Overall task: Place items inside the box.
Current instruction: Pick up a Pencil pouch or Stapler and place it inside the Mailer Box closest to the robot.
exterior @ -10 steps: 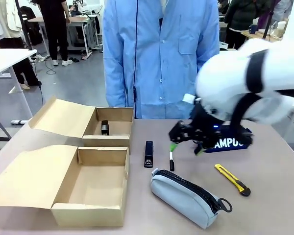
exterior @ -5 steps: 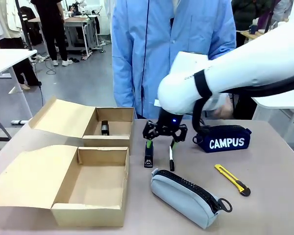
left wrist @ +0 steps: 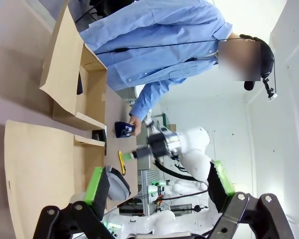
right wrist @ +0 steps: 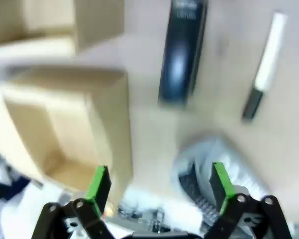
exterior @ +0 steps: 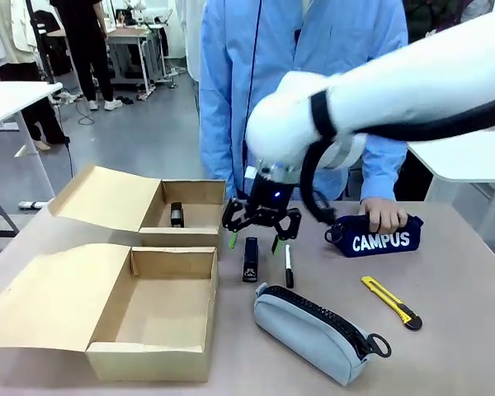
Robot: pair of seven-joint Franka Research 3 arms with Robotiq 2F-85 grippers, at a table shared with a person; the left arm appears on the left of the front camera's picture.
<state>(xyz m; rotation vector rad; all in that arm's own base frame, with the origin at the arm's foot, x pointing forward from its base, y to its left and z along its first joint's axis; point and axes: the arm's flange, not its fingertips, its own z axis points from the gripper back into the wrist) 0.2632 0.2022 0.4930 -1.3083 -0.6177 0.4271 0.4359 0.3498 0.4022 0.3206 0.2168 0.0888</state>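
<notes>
Front view: the right gripper [exterior: 254, 242] hangs jaws apart over the black stapler [exterior: 250, 259] mid-surface, one finger to each long side, probably to pinch its narrow width. The open box [exterior: 148, 363] sits near the left corner. The left gripper [left wrist: 158, 181] is also spread.

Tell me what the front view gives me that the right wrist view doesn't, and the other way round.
Front view adds the person's hand resting on the navy pouch, the yellow knife, and a boxed stapler already inside the far box. Right wrist view adds a blurred look down between the open green pads of the right pincer, with the loose stapler on the table ahead of them. Both share that loose stapler, the marker, the grey pouch and the near box.
</notes>
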